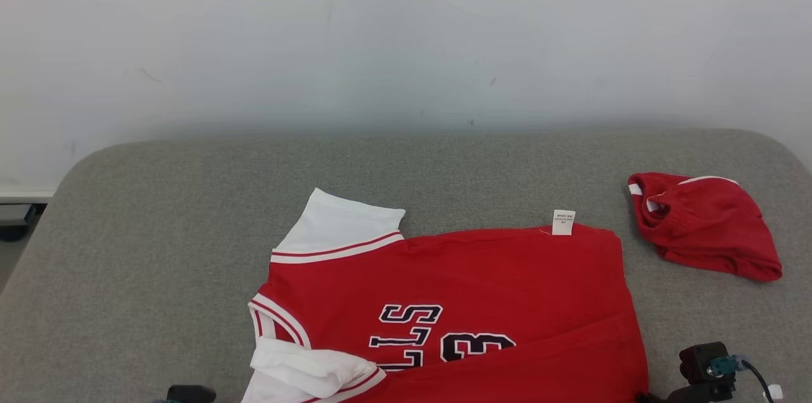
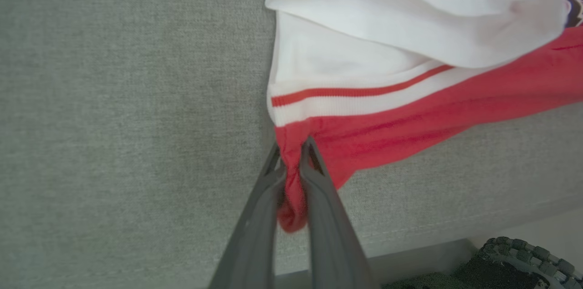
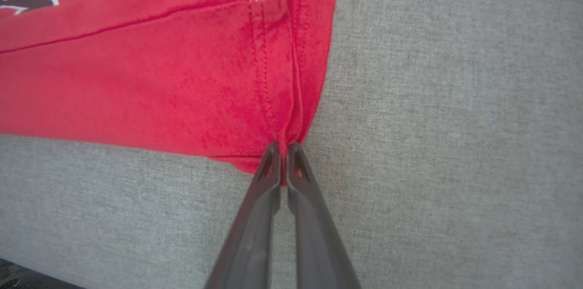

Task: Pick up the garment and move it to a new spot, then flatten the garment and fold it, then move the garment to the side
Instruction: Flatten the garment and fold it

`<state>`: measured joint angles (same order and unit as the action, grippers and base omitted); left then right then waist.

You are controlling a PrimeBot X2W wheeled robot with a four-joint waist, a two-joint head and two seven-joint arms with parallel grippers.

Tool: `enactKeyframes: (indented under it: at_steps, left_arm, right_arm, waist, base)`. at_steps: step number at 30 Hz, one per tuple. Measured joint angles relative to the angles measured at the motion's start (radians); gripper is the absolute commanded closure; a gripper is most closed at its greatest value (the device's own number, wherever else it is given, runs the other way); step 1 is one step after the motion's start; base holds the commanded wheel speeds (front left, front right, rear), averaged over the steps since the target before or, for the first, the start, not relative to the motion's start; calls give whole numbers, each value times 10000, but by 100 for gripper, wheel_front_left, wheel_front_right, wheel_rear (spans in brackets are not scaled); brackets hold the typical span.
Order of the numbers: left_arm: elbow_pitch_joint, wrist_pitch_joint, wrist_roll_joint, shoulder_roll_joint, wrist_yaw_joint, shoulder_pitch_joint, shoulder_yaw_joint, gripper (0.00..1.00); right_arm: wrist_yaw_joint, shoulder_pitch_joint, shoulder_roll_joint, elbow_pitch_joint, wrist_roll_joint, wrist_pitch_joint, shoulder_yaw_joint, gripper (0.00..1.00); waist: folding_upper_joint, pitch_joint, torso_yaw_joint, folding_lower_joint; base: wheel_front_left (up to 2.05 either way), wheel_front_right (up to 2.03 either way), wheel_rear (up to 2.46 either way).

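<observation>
Jersey (image 1: 482, 276) pinched at both near corners
My left claw (image 2: 293, 150) and right claw (image 3: 283, 149) each clamp its near edge, so I can draw it flat

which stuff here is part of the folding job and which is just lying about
In the job:
red jersey
left gripper, shut on its corner
right gripper, shut on its hem

Lying about:
crumpled red cloth on the right
</observation>
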<state>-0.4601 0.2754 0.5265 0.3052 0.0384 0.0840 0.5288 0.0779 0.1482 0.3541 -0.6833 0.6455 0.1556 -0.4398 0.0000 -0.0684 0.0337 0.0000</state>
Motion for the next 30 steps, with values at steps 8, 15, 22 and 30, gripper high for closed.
enactKeyframes:
  at_steps: [8, 15, 22, 30]
  left_arm:
    - [625, 190, 38, 142, 180, -12, -178, 0]
    - [1697, 54, 111, 382, 345, -19, -621, 0]
    - [2497, -433, -25, 447, 562, -6, -949, 0]
    - [2941, -1223, -757, 435, 732, 270, -1252, 0]
  right_arm:
    - [-259, -221, 180, 698, 98, 286, 127, 0]
    - [-466, -449, 523, 1848, 424, 272, 681, 0]
    - [-842, -442, 757, 2815, 430, 56, 957, 0]
    - [-1273, -341, 775, 3467, 134, -211, 1080, 0]
  waist:
    - [0, 23, 28, 0]
    - [0, 27, 45, 0]
    - [0, 31, 10, 0]
    - [0, 88, 9, 0]
  base:
    - [0, 0, 0]
    - [0, 0, 0]
    - [0, 0, 0]
    - [0, 0, 0]
